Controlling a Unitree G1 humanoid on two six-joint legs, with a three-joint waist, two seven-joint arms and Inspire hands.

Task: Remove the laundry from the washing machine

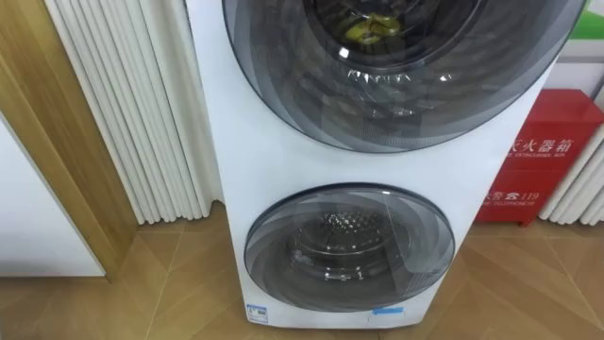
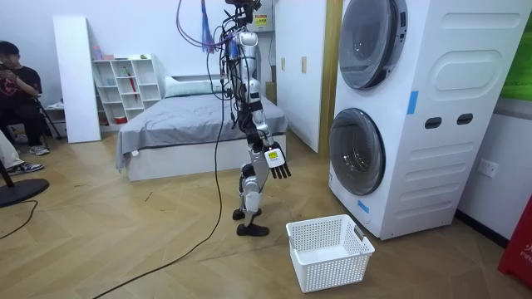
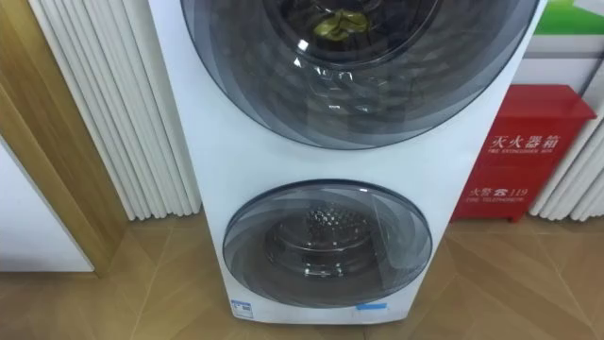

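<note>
A white stacked washing machine stands before me with two round dark glass doors. The upper door is closed, and a yellow-green piece of cloth shows behind it in the drum. The lower door is closed too, over a bare metal drum. In the room view I stand upright about a metre from the machine, facing it. My right hand hangs open at my side, holding nothing. A white plastic laundry basket sits on the floor to my right.
A red cabinet stands right of the machine and white ribbed panels stand left of it, beside a wooden frame. Behind me are a bed and a white shelf. A person sits at the room view's left.
</note>
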